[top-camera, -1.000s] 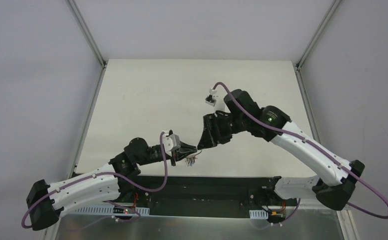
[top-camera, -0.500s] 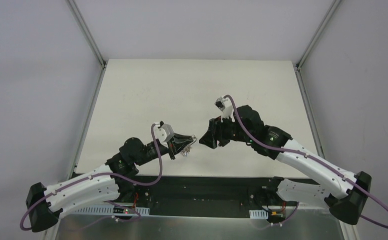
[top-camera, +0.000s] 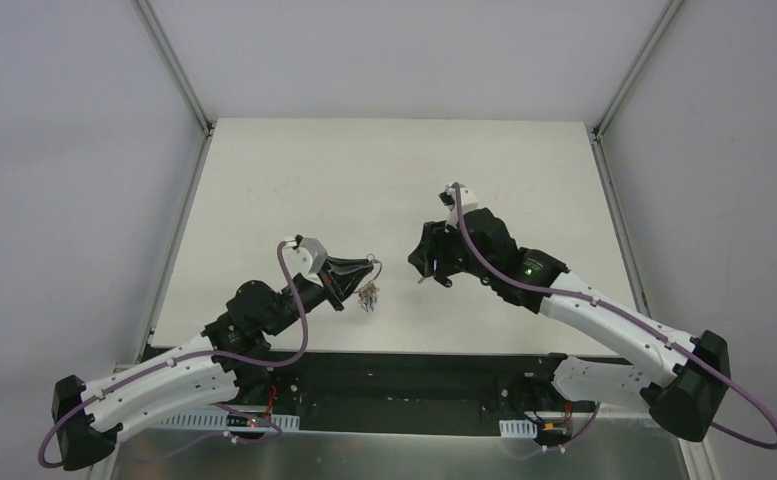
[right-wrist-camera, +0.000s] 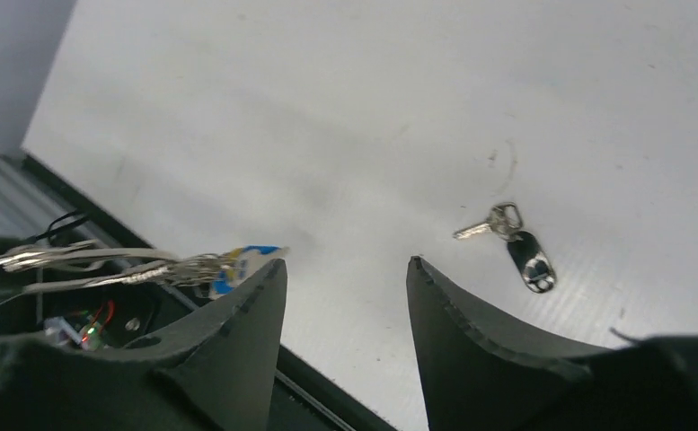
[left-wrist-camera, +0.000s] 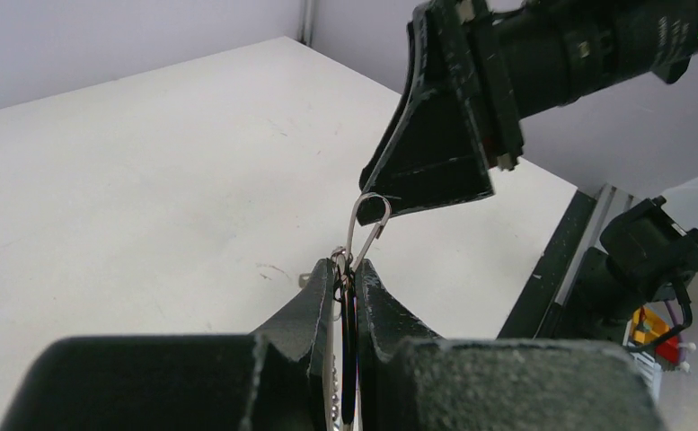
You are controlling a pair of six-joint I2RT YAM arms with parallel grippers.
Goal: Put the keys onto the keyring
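Note:
My left gripper (left-wrist-camera: 349, 269) is shut on the keyring (left-wrist-camera: 368, 223), a thin silver wire loop sticking up out of the closed jaws. In the top view the left gripper (top-camera: 367, 268) holds it above the table, with the bunch of keys and tags (top-camera: 371, 296) hanging below. My right gripper (right-wrist-camera: 345, 265) is open and empty, a short way right of the keyring (top-camera: 420, 266). A small silver key (right-wrist-camera: 478, 230) joined to a black-headed piece (right-wrist-camera: 532, 263) lies on the table beyond the right jaws. The bunch's blue tag (right-wrist-camera: 242, 259) shows by the right gripper's left finger. No yellow-headed key is in view.
The white table (top-camera: 364, 180) stretches behind both grippers. A black rail (top-camera: 414, 365) runs along its near edge by the arm bases. Grey walls and metal frame posts (top-camera: 174, 70) border the table.
The grippers, close together a second ago, have drawn apart. The left one moved forward and left with the keyring. The right one moved forward and turned its jaws down toward the table.

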